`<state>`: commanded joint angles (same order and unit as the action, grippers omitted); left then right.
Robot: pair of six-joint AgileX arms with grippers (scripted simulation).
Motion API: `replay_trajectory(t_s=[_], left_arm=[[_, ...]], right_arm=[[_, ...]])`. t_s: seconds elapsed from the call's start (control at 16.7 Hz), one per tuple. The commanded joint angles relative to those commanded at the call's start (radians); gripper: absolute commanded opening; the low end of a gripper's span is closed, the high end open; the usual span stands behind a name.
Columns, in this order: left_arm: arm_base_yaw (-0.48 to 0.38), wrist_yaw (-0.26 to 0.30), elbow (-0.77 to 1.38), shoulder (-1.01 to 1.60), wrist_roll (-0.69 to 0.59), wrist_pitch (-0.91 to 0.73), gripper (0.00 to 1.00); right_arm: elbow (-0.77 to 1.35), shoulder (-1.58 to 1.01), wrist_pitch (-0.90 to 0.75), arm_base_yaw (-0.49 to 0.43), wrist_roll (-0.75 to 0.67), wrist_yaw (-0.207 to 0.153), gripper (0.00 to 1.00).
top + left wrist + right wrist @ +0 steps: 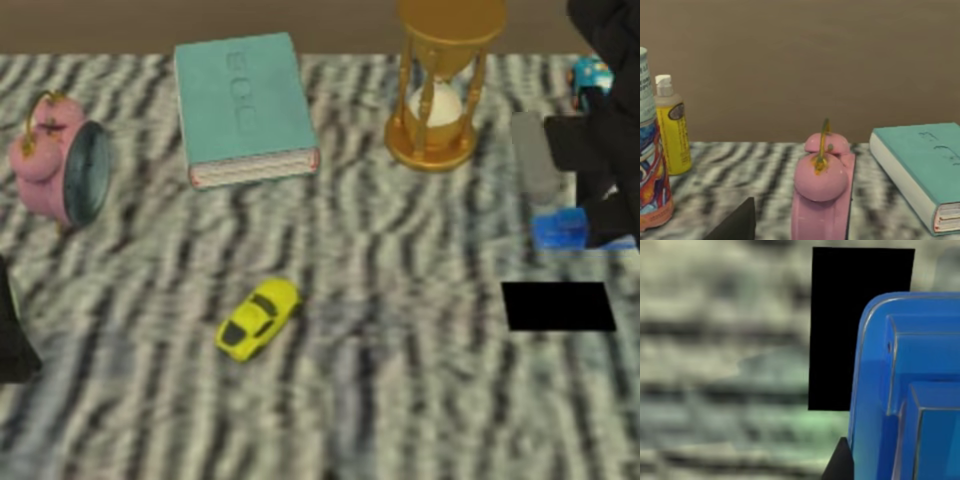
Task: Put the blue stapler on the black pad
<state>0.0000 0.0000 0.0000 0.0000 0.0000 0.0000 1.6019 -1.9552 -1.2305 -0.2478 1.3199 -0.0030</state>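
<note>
At the right edge of the table the right gripper (600, 215) hangs low over the striped cloth, its dark arm reaching in from the far right corner. It has the blue stapler (562, 229) with it: the top view shows a bright blue block poking out from under the dark gripper, with a grey strip running away toward the far side. In the right wrist view the blue stapler (905, 390) fills the frame right up against the camera, with a dark fingertip (839, 462) at its edge, so the gripper looks closed on it, though I cannot tell whether the stapler is lifted or touching the cloth.

The black pad (558, 306) lies flat on the cloth just nearer than the stapler, close to the right edge and apart from it. Nothing rests on it. The right wrist view shows the black pad (850, 330) beyond the stapler's rounded end.

The left gripper (12, 345) sits parked at the left edge; only a dark sliver of it shows, and I cannot tell how its fingers stand.

Elsewhere, a yellow toy car (258, 318) sits near the middle, a teal book (244, 106) lies at the far side, a gold hourglass (438, 80) stands to its right, and a pink alarm clock (62, 160) is at far left. A teal-blue toy car (590, 75) peeks out by the right arm.
</note>
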Motion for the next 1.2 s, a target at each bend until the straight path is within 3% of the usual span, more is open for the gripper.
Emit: replay_trajectory(t_s=[0.42,0.9,1.2], left_arm=[[0.0,0.0,0.0,0.0,0.0,0.0,1.0],[0.0,0.0,0.0,0.0,0.0,0.0,1.0],[0.0,0.0,0.0,0.0,0.0,0.0,1.0]], right_arm=[[0.001,-0.004,0.015,0.007,0.013,-0.001,0.0],[-0.22,-0.097,0.331,0.009,0.014,0.0,0.0],[-0.246,-0.109,0.362,0.009,0.015,0.001,0.0]])
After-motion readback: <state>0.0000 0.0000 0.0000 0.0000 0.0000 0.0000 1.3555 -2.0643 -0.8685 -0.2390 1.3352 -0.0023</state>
